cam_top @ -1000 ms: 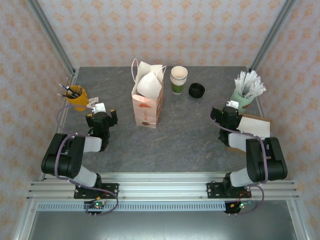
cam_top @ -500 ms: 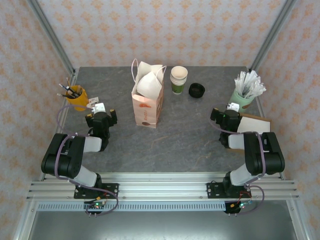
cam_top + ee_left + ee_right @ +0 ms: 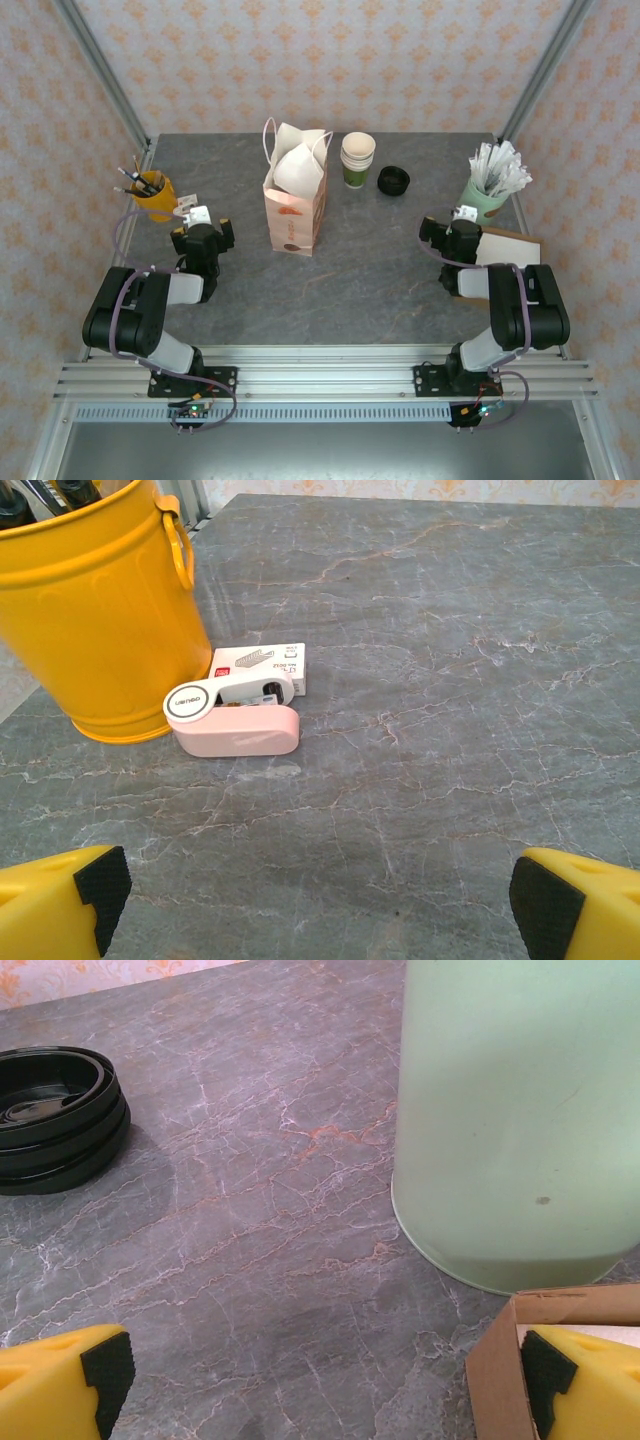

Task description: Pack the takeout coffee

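**Both your hands stood spread and empty, one to each side of the bag.**

Your left hand hung low over the tabletop to the left of the bag, fingers wide apart with nothing between them. Further left of the bag, a pink stapler lay just beside a yellow pot. Your right hand was well right of the bag, fingers likewise parted and bare, with a mint cup further right still. Stacked lidless green cups stood just right of the bag, and black lids lay beyond them. The bag stood upright. Where the coffee itself was, I could not tell.
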`<action>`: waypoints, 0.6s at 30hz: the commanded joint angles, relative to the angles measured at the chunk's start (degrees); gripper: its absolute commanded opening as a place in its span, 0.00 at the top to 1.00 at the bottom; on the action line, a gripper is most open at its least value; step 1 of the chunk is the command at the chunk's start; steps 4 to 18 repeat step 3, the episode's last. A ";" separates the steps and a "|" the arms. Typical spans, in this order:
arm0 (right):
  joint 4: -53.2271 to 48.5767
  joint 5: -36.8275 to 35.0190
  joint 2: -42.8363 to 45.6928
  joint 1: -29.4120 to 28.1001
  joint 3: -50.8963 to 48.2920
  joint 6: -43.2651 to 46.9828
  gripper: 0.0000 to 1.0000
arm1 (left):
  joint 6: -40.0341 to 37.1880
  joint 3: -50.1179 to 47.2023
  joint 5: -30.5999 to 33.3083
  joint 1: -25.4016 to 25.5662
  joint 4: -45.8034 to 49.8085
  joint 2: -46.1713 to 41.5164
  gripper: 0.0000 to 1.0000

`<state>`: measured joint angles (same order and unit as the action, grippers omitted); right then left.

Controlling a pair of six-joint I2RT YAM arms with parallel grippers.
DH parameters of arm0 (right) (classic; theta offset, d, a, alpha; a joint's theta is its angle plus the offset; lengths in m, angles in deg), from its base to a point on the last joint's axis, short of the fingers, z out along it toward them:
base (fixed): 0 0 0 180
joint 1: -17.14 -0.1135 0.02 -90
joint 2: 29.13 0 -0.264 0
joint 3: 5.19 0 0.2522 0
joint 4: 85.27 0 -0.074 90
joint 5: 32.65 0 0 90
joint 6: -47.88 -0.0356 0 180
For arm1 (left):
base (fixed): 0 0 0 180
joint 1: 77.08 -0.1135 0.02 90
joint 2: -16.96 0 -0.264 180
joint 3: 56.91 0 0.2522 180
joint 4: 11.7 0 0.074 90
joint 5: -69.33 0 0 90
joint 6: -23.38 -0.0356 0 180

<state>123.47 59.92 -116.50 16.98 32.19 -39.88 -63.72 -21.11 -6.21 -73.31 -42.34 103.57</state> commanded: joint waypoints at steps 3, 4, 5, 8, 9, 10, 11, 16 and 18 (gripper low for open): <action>1.25 0.86 0.41 0.16 0.64 0.57 0.01 | -0.61 0.95 2.37 0.27 -0.78 -0.99 0.00; 1.25 0.86 0.41 0.16 0.64 0.57 0.01 | -0.61 0.95 2.37 0.27 -0.78 -0.99 0.00; 1.25 0.86 0.41 0.16 0.64 0.57 0.01 | -0.61 0.95 2.37 0.27 -0.78 -0.99 0.00; 1.25 0.86 0.41 0.16 0.64 0.57 0.01 | -0.61 0.95 2.37 0.27 -0.78 -0.99 0.00; 1.25 0.86 0.41 0.16 0.64 0.57 0.01 | -0.61 0.95 2.37 0.27 -0.78 -0.99 0.00; 1.25 0.86 0.41 0.16 0.64 0.57 0.01 | -0.61 0.95 2.37 0.27 -0.78 -0.99 0.00; 1.25 0.86 0.41 0.16 0.64 0.57 0.01 | -0.61 0.95 2.37 0.27 -0.78 -0.99 0.00; 1.25 0.86 0.41 0.16 0.64 0.57 0.01 | -0.61 0.95 2.37 0.27 -0.78 -0.99 0.00; 1.25 0.86 0.41 0.16 0.64 0.57 0.01 | -0.61 0.95 2.37 0.27 -0.78 -0.99 0.00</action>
